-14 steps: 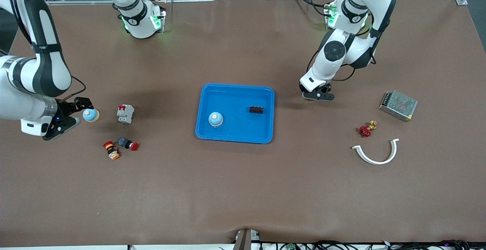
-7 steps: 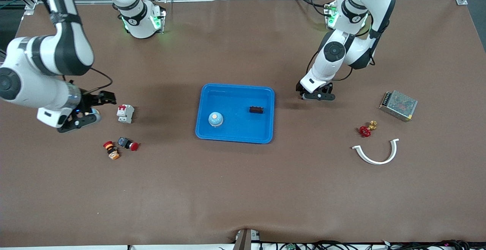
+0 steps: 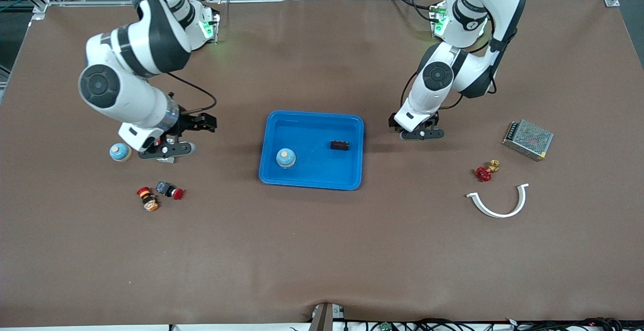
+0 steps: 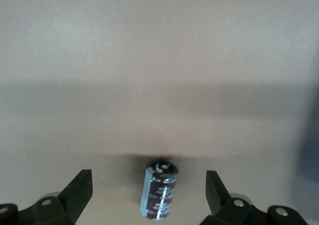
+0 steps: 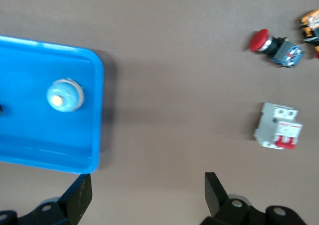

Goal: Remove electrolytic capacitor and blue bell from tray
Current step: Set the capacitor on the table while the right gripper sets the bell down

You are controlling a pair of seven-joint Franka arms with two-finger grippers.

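Note:
A dark red capacitor lies on the bare table between the wide-open fingers of my left gripper. In the front view it is hidden under the left gripper, which hangs low beside the blue tray at the left arm's end. One pale blue bell stands on the table toward the right arm's end. Another bell sits in the tray and also shows as the bell in the right wrist view. My right gripper is open and empty between the table bell and the tray; nothing lies between the right gripper fingers.
A small dark block lies in the tray. A white circuit breaker stands by the right gripper. Two push buttons lie nearer the camera. A metal power supply, red valve and white curved piece lie at the left arm's end.
My right arm swung from beside the table bell toward the tray, leaving that bell standing on the table. The left gripper shifted slightly toward the tray.

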